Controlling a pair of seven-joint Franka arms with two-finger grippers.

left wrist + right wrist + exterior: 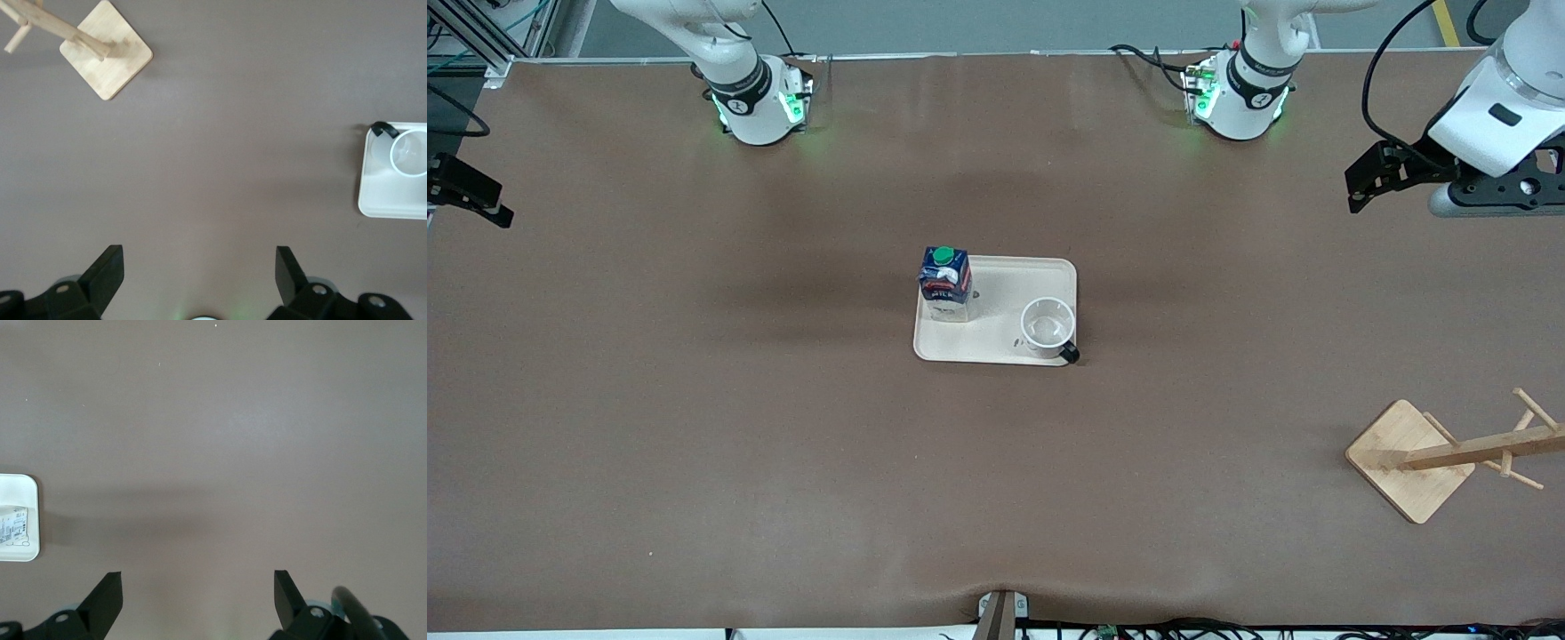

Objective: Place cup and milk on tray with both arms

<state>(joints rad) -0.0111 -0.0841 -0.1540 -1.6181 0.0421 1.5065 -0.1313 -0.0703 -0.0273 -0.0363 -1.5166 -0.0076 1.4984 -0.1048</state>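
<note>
A wooden rack (1440,458) stands at lower right of the front view. Mid-frame, the cup (1047,326) and milk (944,283) sit on the tray (996,342), cup near its corner; a sweeping arm could likely topple either. Bare counter (694,427) surrounds it. The left end effector (199,267) and right end effector (197,587) hang spread, empty, at opposite frame edges.

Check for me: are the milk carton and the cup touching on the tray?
Apart. The front view shows bare tray surface between the milk carton and the cup; both stand upright on it.
</note>
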